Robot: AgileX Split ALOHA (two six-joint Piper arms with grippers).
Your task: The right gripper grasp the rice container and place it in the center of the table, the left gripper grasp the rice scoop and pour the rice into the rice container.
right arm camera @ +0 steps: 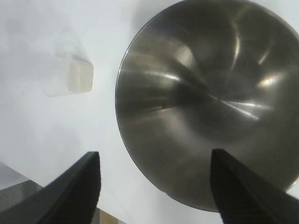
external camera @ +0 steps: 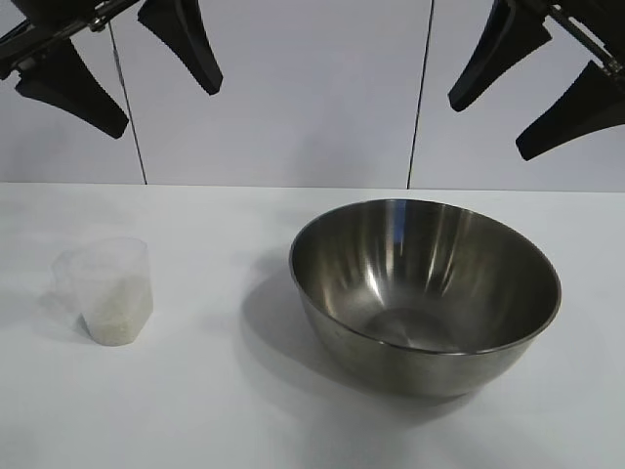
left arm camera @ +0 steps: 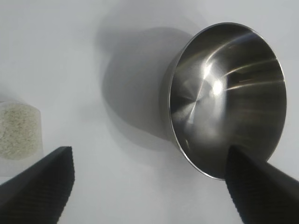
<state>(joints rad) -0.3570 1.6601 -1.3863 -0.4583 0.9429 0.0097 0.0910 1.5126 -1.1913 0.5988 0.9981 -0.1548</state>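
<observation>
The left gripper [external camera: 117, 73] hangs high over the cup [external camera: 105, 290] of rice [external camera: 114, 318], fingers wide, empty; the bowl [external camera: 425, 293] sits right of centre on the worktop [external camera: 215, 410] (unfilled); the right gripper [external camera: 527, 93] hovers above it, fingers parted, ready to descend.

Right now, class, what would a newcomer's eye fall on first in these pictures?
The shiny steel bowl, empty, right of centre on the white table. Then the small clear cup at the left, part-filled with rice. Both black hands, left and right, hang open above, touching nothing.
</observation>
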